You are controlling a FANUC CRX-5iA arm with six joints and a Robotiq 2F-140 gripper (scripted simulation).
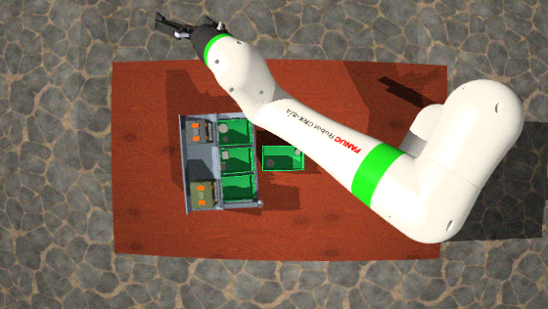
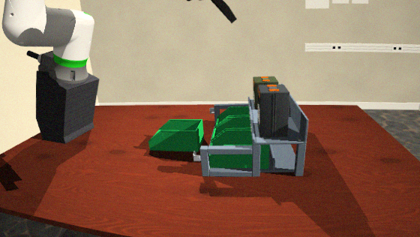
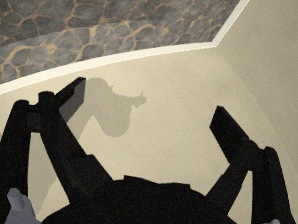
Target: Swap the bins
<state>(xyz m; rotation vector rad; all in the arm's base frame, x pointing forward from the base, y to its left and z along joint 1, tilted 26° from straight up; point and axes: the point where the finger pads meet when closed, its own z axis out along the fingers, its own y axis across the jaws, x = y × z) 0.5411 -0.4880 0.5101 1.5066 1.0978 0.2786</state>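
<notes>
The bin with parts (image 1: 284, 165) (image 2: 176, 140) stands upright on the table just in front of the shelf, its sloped open front facing the robot base. Two parts show inside it in the top view. The grey shelf (image 1: 239, 205) (image 2: 256, 161) holds three green bins side by side. The empty bin (image 1: 238, 189) is at the lower end in the top view. The middle bin (image 1: 240, 160) and the upper bin (image 1: 240, 131) hold parts. My gripper (image 3: 150, 103) is open with nothing between its fingers. It is high up, beyond the table's upper edge in the top view, away from all bins.
A grey box (image 1: 197, 132) (image 2: 274, 112) and an olive box (image 1: 203, 194) (image 2: 265, 79) stand on the shelf's upper board (image 1: 202, 155). Small brackets (image 1: 259, 203) (image 2: 196, 157) stick out at the shelf's front corners. My arm reaches over the table near the upper bin and the bin with parts.
</notes>
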